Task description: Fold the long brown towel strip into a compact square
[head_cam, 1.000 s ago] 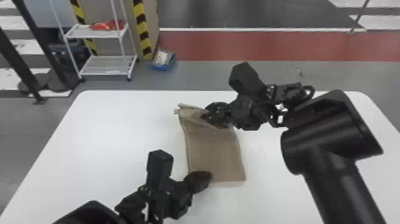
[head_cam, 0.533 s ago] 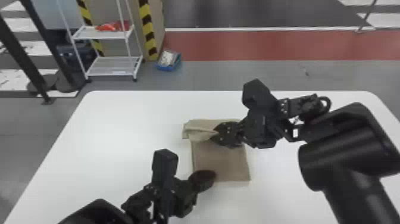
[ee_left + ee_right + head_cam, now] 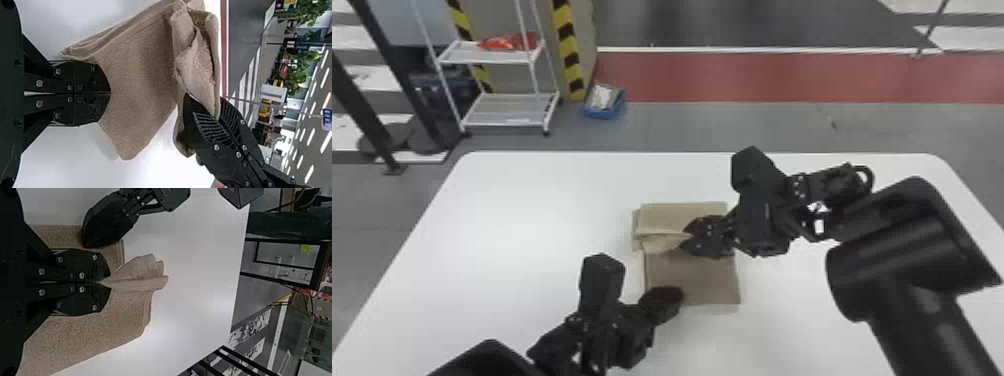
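Observation:
The brown towel (image 3: 692, 277) lies on the white table in stacked layers, its far part bunched up. My right gripper (image 3: 686, 239) is over the middle of it; in the right wrist view that gripper (image 3: 105, 282) is shut on a pinched fold of the towel (image 3: 137, 276). At the towel's near left corner is my left gripper (image 3: 677, 300). The left wrist view has my left gripper (image 3: 109, 93) with its fingers together against the towel (image 3: 137, 74), their tips over its edge; whether cloth is between them is hidden.
The white table (image 3: 522, 225) extends around the towel on every side. Beyond its far edge stand a white wire shelf (image 3: 504, 107) and a blue bin (image 3: 604, 102) on the floor. The right forearm spans the table's right part.
My right gripper has come nearer to the left one, bringing the towel's lifted far end lower and toward me. The left gripper stays at the near corner. The head view has shifted slightly.

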